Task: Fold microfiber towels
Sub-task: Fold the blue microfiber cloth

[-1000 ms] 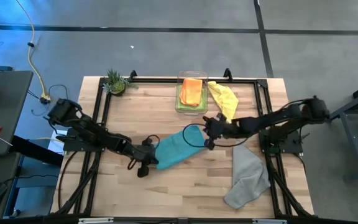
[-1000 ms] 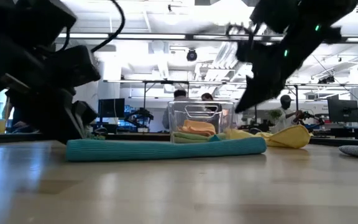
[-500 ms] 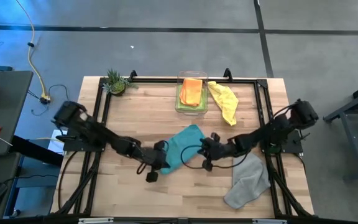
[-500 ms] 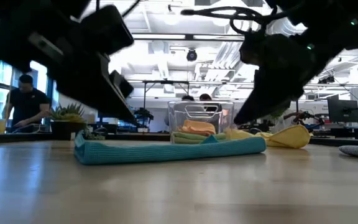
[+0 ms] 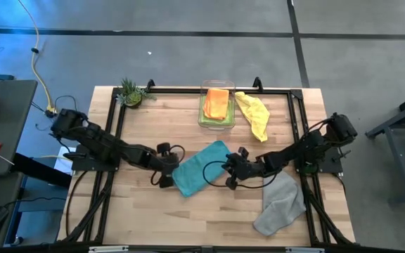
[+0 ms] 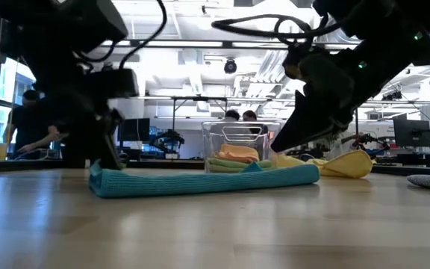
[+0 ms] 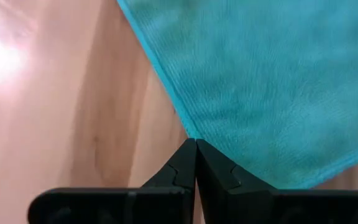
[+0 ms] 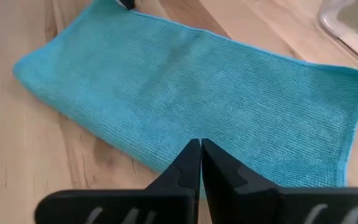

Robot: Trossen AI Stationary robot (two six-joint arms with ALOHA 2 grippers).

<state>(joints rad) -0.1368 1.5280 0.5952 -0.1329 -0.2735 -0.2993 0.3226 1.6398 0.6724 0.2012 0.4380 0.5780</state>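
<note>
Where it lies folded mid-table, teal towel [image 5: 201, 167] sits between left gripper [image 5: 166, 169] and right gripper [image 5: 232, 171], both closed, holding nothing.

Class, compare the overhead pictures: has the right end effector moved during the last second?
Yes. The right end effector has pulled away from the clear bin, toward the table's near edge, and now rests shut at the teal towel.

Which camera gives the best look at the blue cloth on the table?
The right wrist view: the teal towel fills the picture as a folded strip, edges plain. The high view shows its place between the two arms. The low view sees only a flat band. The left wrist view catches one corner.
</note>
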